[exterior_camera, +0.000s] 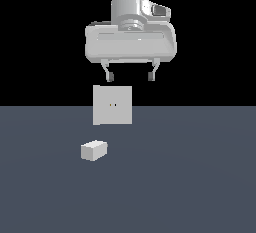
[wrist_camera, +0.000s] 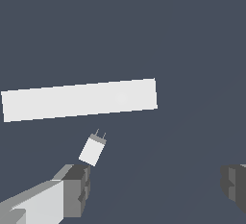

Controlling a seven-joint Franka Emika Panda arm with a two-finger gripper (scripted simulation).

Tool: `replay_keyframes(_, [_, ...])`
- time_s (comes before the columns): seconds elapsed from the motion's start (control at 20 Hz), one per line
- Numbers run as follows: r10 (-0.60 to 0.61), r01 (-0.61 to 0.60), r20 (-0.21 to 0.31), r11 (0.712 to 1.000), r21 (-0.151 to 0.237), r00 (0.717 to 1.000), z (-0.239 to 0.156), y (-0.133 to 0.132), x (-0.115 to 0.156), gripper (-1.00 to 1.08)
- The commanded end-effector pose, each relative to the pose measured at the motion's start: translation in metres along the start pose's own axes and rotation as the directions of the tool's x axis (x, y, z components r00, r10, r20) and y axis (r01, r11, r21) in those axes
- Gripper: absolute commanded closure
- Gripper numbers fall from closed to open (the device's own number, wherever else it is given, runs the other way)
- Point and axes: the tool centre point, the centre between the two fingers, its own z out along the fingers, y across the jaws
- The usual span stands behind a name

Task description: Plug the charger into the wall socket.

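End effector hanging spread and empty above the charger and wall socket.

The end effector [exterior_camera: 130, 77] hovers high, its fingers [exterior_camera: 109, 76] wide apart with nothing between them. Below it, the charger [exterior_camera: 93, 150] lies on the dark tabletop [exterior_camera: 190, 177], just in front of the upright wall socket [exterior_camera: 112, 105] and apart from it. In the wrist view, the charger's [wrist_camera: 92, 149] two prongs point toward the socket [wrist_camera: 79, 99].
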Motion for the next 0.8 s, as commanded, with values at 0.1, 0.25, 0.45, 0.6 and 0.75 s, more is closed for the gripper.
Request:
replay_keyframes(0.1, [0.001, -0.001, -0.001, 1.0, 0.0, 1.0, 0.0, 0.0, 0.0, -0.92])
replay_keyframes(0.25, [0.007, -0.007, -0.008, 1.0, -0.001, 1.0, 0.001, -0.001, -0.001, -0.92])
replay_keyframes(0.45, [0.022, -0.022, -0.025, 1.0, -0.004, 0.999, 0.004, -0.003, -0.004, -0.92])
replay_keyframes(0.6, [0.039, -0.04, -0.045, 0.999, -0.006, 0.998, 0.007, -0.006, -0.008, -0.92])
replay_keyframes(0.75, [0.062, -0.062, -0.071, 0.998, -0.009, 0.996, 0.012, -0.009, -0.012, -0.92])
